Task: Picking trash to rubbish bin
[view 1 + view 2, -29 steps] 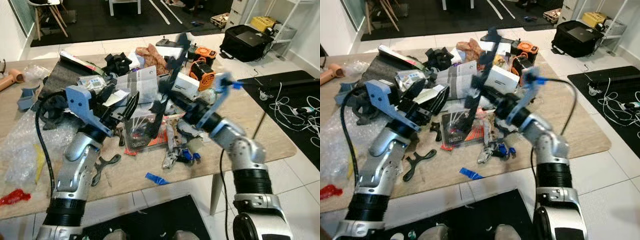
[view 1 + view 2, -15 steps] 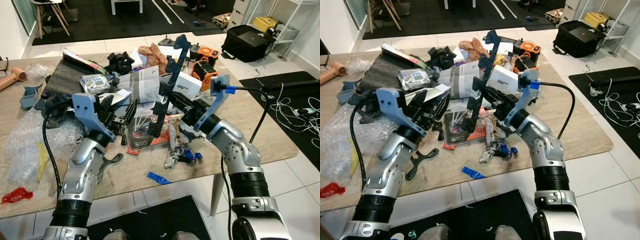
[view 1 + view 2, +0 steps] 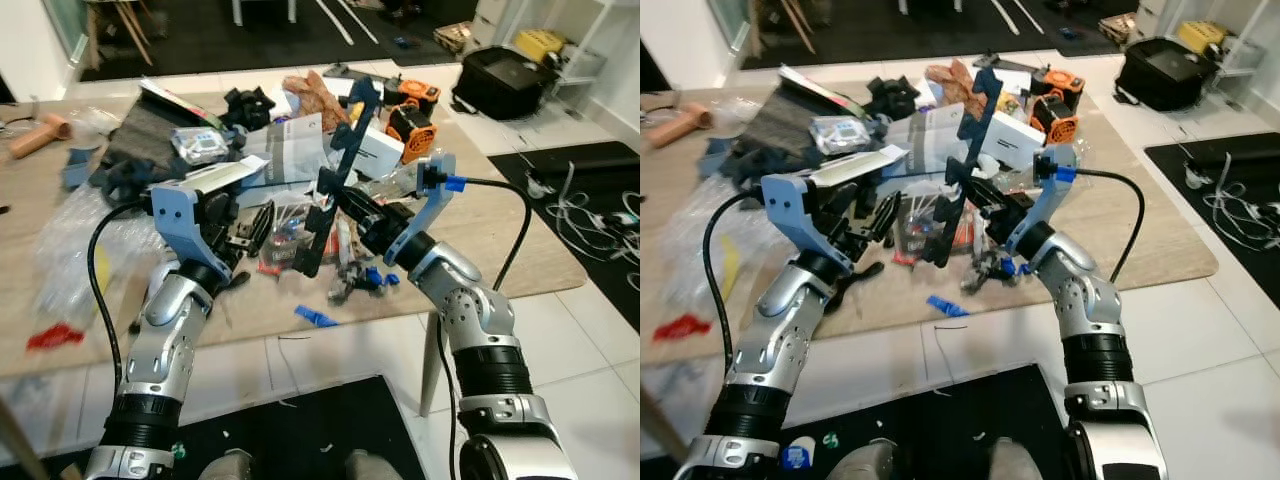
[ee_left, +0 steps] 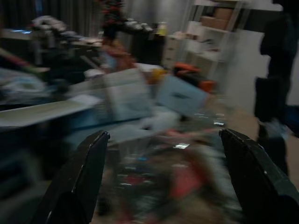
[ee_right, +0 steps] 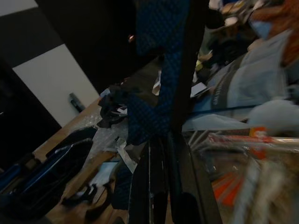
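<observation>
1. Black notched strip (image 3: 335, 170), held upright above the table (image 3: 520, 240), pinched in my right gripper (image 3: 318, 190).
2. Left gripper (image 3: 255, 215) spread empty, just left of it.
3. Bin unseen.

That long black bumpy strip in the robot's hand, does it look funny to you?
Yes. The long black strip sticks up above the messy table, pinched around its middle by the right gripper, whose jaws are shut on it. Its edges are notched and wavy.
</observation>
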Tool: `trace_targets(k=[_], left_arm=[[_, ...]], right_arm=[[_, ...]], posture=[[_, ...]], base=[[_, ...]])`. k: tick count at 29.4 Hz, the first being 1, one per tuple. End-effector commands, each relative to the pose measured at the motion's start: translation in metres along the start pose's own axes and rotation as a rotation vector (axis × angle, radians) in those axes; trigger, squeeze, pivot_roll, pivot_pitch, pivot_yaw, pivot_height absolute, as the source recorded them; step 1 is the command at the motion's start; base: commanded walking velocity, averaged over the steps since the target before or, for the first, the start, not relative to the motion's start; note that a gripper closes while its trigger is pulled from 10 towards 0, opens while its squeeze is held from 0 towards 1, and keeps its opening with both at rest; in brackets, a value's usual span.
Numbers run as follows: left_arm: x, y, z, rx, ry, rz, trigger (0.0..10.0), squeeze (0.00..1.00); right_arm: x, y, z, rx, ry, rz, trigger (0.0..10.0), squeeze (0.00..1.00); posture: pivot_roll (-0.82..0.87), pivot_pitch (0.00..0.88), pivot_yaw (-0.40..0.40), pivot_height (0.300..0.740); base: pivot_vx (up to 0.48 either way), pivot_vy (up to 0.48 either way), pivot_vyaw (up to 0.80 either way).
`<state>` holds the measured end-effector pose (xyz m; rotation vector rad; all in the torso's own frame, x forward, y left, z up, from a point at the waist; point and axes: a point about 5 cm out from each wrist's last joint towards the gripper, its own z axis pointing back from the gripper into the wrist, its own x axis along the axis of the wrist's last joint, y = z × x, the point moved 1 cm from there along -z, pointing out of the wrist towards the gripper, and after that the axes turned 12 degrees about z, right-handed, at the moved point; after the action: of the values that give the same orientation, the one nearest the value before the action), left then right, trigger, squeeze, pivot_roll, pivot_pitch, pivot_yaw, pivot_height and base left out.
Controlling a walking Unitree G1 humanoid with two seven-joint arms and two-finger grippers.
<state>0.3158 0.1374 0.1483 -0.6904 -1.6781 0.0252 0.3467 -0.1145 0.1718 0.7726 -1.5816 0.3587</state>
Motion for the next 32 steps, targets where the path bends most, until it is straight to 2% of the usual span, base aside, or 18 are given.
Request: trace_targets(k=[1, 14, 27, 32], left_arm=[[-0.004, 0.000, 0.000, -0.002, 0.021, -0.001, 10.0, 0.00], [-0.005, -0.001, -0.001, -0.011, 0.023, -0.008, 10.0, 0.00], [-0.005, -0.002, -0.001, -0.020, 0.025, -0.007, 10.0, 0.00], [-0.005, -0.004, -0.001, -0.038, 0.019, -0.012, 10.0, 0.00]], right_arm=[[-0.001, 0.000, -0.001, -0.003, 0.001, 0.000, 10.0, 0.00], [-0.003, -0.001, -0.001, -0.012, 0.011, -0.008, 10.0, 0.00], [-0.009, -0.012, 0.000, -0.085, 0.053, -0.013, 10.0, 0.00], [-0.011, -0.014, 0.001, -0.090, 0.067, -0.019, 10.0, 0.00]], posture=[[-0.05, 0.000, -0.012, 0.740], [-0.05, 0.000, -0.012, 0.740], [-0.05, 0.000, -0.012, 0.740], [-0.05, 0.000, -0.012, 0.740]], base=[[-0.390, 0.000, 0.00], [-0.394, 0.000, 0.00], [-0.391, 0.000, 0.00], [-0.126, 0.000, -0.73]])
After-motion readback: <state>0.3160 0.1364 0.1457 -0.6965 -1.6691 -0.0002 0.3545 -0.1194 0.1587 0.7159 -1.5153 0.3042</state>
